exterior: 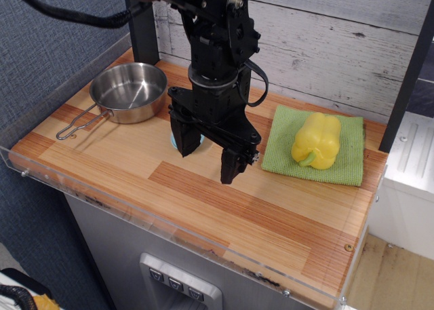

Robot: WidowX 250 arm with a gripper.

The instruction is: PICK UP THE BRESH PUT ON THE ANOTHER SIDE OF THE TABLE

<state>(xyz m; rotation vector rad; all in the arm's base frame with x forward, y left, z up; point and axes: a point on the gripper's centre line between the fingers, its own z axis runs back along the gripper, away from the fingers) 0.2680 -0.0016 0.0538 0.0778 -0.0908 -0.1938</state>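
The bresh (174, 141) shows only as a sliver of light blue beside my left finger; the rest is hidden behind the gripper. My black gripper (206, 161) hangs low over the table (271, 215), near its middle and towards the back. Its jaws stand open, with the bresh behind the left finger and bare table between the fingers. I cannot tell whether the fingers touch it.
A steel pan (129, 91) with a wire handle sits at the back left. A yellow pepper (317, 140) lies on a green cloth (349, 162) at the back right. A clear acrylic rim (135, 208) runs along the front edge. A black post (141, 25) stands behind the pan.
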